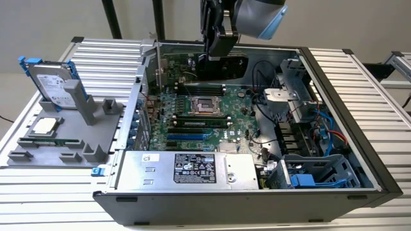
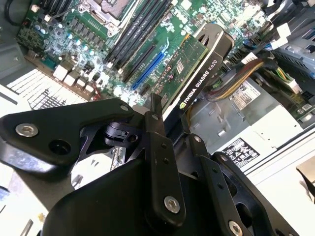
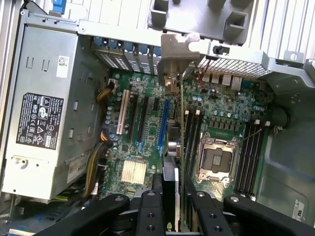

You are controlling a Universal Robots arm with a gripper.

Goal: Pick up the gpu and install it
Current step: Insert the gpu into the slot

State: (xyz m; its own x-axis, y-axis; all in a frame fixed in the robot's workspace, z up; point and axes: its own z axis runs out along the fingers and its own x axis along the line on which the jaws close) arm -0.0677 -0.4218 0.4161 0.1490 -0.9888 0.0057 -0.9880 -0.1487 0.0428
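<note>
My gripper point(image 1: 220, 48) hangs over the open computer case point(image 1: 359, 120), shut on the gpu point(image 1: 222, 68). In the second wrist view the gpu point(image 2: 189, 64) shows its green board and black cooler, clamped on edge between the black fingers of the gripper point(image 2: 172, 122). The first wrist view looks along the card's thin edge from the gripper point(image 3: 172, 183) past the gpu point(image 3: 170, 169) to its silver bracket point(image 3: 174, 56), which reaches the case's rear slot openings. The card hangs above the motherboard point(image 3: 147, 105), near the blue slot point(image 3: 162, 123) and the memory slots; I cannot tell whether it touches.
A silver power supply point(image 1: 186, 168) fills the case's near end, with a drive cage point(image 1: 314, 173) and cables at the exterior view's right. The empty processor socket point(image 1: 204, 103) lies mid-board. Outside, a grey fixture point(image 1: 57, 139) holds a hard drive with blue rails point(image 1: 51, 82).
</note>
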